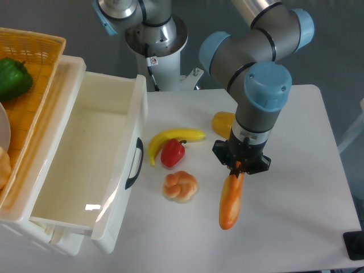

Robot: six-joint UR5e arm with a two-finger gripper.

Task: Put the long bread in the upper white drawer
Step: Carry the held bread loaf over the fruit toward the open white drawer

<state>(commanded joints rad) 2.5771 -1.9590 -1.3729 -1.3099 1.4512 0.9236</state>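
The long bread [230, 202] hangs by its upper tip, pinched in the gripper [239, 166], at three o'clock of the bun [180, 186]. Risk: such an end-grip may swing or slip before reaching the drawer [85, 136] at nine o'clock.

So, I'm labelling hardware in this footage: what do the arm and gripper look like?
The arm has grey metallic tube segments with light-blue round joint caps. The gripper is small and black. A thin black cable and a small red-and-white sticker show on the grey base column.

Glossy orange long bread [230, 203] hangs near-vertical; upper white drawer [85, 165] stands open.
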